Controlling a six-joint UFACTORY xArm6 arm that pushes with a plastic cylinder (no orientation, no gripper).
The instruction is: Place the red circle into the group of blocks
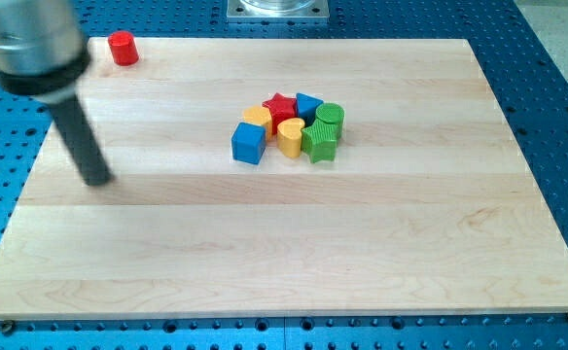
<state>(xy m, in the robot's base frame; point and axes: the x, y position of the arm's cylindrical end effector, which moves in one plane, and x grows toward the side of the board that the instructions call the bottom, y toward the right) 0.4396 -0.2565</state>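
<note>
The red circle [123,48], a short upright cylinder, stood alone near the top-left corner of the worktop [265,253], well apart from the group. The group sat at centre top: a blue cube [248,143] at its left, a yellow block [257,117], a red star [281,105], a blue block [307,104], a yellow heart [290,136], a green star [321,142] and a green cylinder [330,117], all packed touching
</note>
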